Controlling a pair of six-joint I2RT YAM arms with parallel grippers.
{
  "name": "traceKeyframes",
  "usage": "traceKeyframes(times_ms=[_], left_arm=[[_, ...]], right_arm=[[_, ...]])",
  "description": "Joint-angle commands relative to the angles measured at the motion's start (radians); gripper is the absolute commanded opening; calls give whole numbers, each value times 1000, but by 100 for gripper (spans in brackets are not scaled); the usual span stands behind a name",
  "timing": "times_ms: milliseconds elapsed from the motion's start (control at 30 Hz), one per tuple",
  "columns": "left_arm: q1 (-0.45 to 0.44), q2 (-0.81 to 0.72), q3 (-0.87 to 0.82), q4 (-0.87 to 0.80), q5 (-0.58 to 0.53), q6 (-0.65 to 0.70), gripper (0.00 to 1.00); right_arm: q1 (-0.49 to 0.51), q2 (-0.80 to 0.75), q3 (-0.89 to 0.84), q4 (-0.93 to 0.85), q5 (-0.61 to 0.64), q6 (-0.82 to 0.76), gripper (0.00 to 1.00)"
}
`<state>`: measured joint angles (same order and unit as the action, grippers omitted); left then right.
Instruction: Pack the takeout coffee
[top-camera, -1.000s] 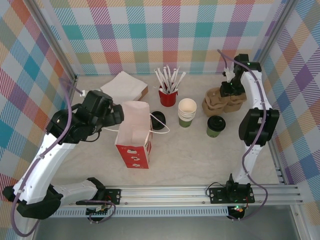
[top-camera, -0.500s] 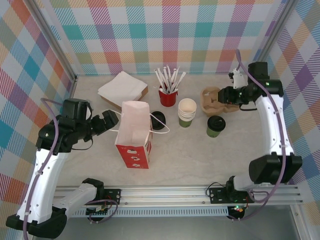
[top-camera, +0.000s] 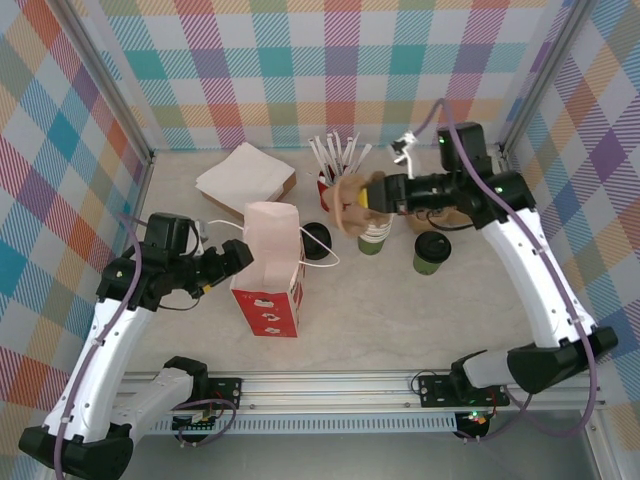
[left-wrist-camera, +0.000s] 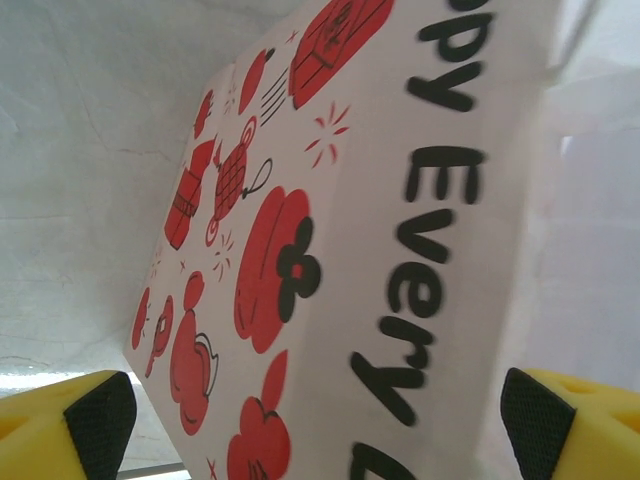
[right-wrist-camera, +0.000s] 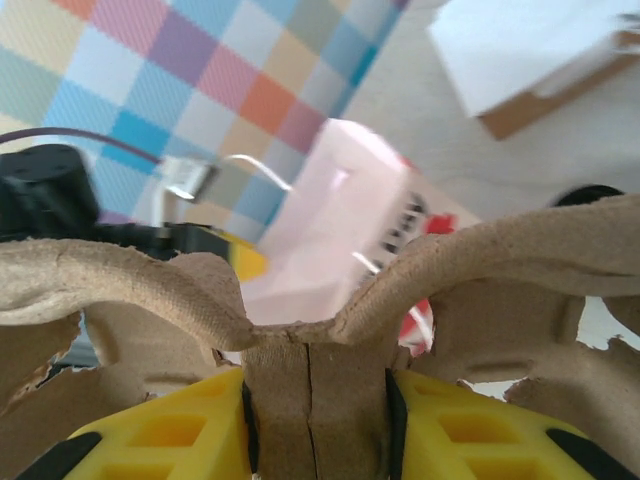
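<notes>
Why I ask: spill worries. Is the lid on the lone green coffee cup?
On: a round black lid covers the top of the green cup, which stands upright on the table.

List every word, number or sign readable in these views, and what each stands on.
"ppy Every": black letters on the white and red paper bag, left wrist view, cropped at both ends.
A further cropped character below it: unreadable.
White prints on the bag's front, top view: too small to read.
No lettering visible on the pulp cup carrier or the lidded green cup.
</notes>
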<state>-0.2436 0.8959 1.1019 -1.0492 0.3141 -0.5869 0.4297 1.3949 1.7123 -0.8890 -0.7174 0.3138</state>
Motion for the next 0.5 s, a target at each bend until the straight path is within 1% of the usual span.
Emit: traceKeyframes(times_ms=[0, 200, 367, 467], left_arm=[[10, -14, -18, 35, 26, 21, 94], [10, -31, -14, 6, -28, 32, 86], [10, -33, -16, -3, -33, 38, 80], [10, -31, -16, -4, -35, 41, 76]], right_arm=[[101, 71, 99, 117, -62, 90, 36], [250, 221, 220, 193, -89, 139, 36], [324, 339, 299, 204, -98, 141, 36], [343, 406, 351, 167, -95, 118, 35]])
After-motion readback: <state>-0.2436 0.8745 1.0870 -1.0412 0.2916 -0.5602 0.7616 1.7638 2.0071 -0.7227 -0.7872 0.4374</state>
